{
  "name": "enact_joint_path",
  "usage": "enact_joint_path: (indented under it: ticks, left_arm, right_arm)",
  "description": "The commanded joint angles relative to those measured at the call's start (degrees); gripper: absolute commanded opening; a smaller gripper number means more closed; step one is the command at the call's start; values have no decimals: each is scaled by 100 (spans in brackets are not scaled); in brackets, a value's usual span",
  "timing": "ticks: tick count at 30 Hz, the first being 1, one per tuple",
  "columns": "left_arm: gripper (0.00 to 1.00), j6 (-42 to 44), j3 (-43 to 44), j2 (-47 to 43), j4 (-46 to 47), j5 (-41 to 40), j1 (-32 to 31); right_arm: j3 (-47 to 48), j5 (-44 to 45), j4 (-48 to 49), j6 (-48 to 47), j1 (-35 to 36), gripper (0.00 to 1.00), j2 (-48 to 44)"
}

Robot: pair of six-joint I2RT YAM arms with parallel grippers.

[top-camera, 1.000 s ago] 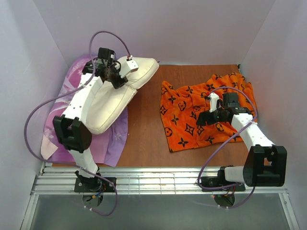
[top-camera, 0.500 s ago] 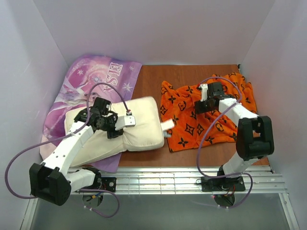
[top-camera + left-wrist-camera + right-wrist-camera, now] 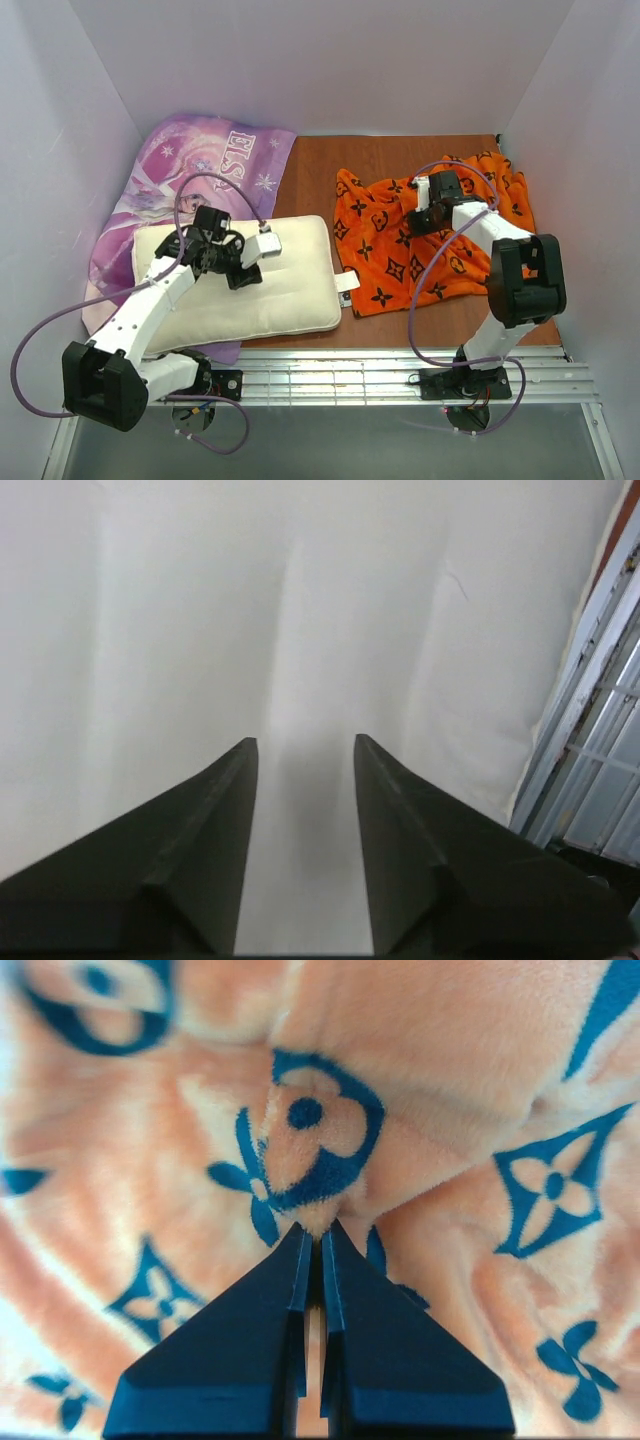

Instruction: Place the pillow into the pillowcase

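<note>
Nearest the arms, the pillow [image 3: 255,285] lies flat on the near-left of the bench [image 3: 310,180], its near edge just beside the metal rail [image 3: 330,365]; a push toward the arms could tip that edge over the rail, since nothing holds the pillow at present; the left claw [image 3: 305,742] hangs right over the cream fabric with its fingers parted and nothing between them. A re-grasp on this smooth middle panel may only pinch loose cloth and slip; an edge or corner looks the safer hold.

The pillow's left part rests on the purple printed fabric [image 3: 200,150]; dragging the pillow toward the right could pull that cloth along and bunch it in the way.

Further back and to the right, the pillowcase [image 3: 385,265] lies crumpled on the bench, its near-left edge just beside the pillow's corner; the right claw [image 3: 314,1228] is clenched on a raised fold of it. Whether that fold is one layer or two cannot be told, nor can the mouth of the case be seen; if both layers are pinched, lifting raises a closed bundle and the pillow has no way in. The right arm's cable [image 3: 425,290] loops across the orange cloth and could snag it on a lift.
</note>
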Motion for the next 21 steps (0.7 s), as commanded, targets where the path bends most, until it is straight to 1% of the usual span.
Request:
enact_joint_path:
  ticks: [1,3,4,5,7,9,13,15,16,17,19,20,21]
  left_arm:
    - [42,-505,859,-73,172,316,45]
    - [47,-655,1114,68,233,220,45]
    - [54,-647,1307,129,199,229,45]
    - [58,-630,1361,269,190,203,45]
    - [60,-560,1422,410,233,141,45]
    - [60,-550,1431,612,286,150,45]
    - [61,-585,1475,797,479,255,45]
    - [60,-629,1432,850,515,238,45]
    - [61,-656,1388,868,584,168,45]
    - [61,-673,1283,877,602,133,45]
    - [61,-761,1160,886,672,106,45]
    - [61,-779,1098,851,690,114,45]
    - [61,-866,984,842,725,123,45]
  right_arm:
    - [63,-366,-38,-9,22,1,-555]
    - [45,-471,-116,-35,22,1,-818]
    - [45,-489,-161,-45,22,1,-985]
    - [19,-481,-187,-62,22,1,-1073]
    - [-7,-410,-275,-132,22,1,-1171]
    - [2,-340,-371,-220,22,1,-1049]
    - [-69,-95,-486,-422,22,1,-461]
    - [-60,222,-495,-449,22,1,-267]
    - [-43,327,-538,-466,31,4,-135]
    - [-16,450,-556,-449,22,11,-99]
    - [36,451,-548,-388,22,36,-142]
    - [63,451,-513,-344,31,50,-177]
    - [107,625,-513,-335,48,68,-213]
